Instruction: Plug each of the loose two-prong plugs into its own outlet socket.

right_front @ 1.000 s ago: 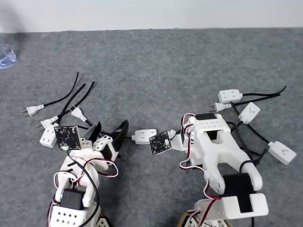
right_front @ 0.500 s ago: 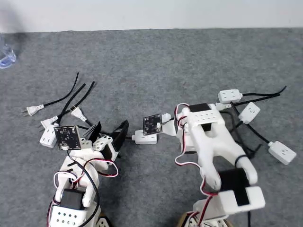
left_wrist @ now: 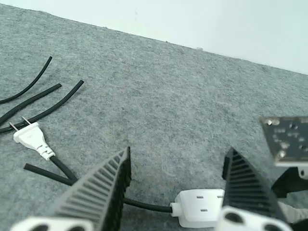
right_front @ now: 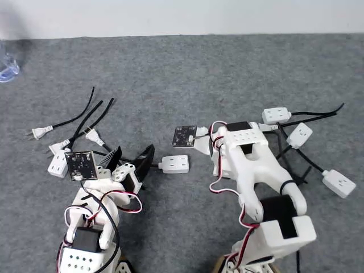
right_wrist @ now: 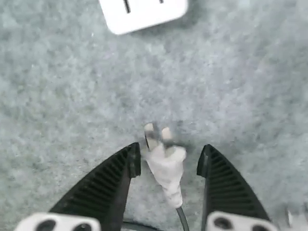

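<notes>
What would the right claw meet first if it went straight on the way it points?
Probably the white plug, lying between the open jaws of the right claw, then carpet; depth unclear.

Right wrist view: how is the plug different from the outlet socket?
The plug has two metal prongs; the outlet socket has slots. The plug lies between the right gripper's open fingers; the outlet socket lies beyond them, untouched. Both are white.

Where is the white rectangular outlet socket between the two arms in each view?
High view: the white rectangular outlet socket lies on the grey carpet between the arms.
Left wrist view: the socket lies ahead, between the left gripper's open black fingers.
Right wrist view: a white socket beyond the white two-prong plug, probably the same.
Landmark: the socket's black cord.
</notes>
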Robot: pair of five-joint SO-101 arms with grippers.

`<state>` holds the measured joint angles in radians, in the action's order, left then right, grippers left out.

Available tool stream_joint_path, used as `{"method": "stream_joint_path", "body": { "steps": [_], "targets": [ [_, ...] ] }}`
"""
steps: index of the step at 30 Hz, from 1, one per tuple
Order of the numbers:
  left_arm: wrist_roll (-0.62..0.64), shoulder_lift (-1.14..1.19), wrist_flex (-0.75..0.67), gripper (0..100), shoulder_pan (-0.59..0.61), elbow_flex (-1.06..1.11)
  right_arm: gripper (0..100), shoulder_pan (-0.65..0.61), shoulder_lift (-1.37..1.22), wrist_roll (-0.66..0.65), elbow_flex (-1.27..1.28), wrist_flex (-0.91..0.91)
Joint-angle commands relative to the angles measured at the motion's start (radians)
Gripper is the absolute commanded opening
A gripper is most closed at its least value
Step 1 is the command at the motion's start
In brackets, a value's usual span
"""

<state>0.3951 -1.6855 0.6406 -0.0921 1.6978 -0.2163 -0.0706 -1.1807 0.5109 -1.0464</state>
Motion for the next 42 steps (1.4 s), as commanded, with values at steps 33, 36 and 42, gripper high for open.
{"method": "stream_joint_path", "body": {
  "steps": [33, 36, 42],
  "targets": [
    [0.003, 0.0, 0.005, 29, 0.0, -0.007, 19.8, 0.07, 0.042, -0.192, -0.112, -0.074],
    [0.003, 0.0, 0.005, 29, 0.0, -0.007, 19.8, 0.071, 0.022, -0.236, -0.112, -0.074],
    [0.003, 0.0, 0.005, 29, 0.0, -0.007, 19.8, 0.054, -0.056, -0.273, -0.117, -0.045]
  ]
}}
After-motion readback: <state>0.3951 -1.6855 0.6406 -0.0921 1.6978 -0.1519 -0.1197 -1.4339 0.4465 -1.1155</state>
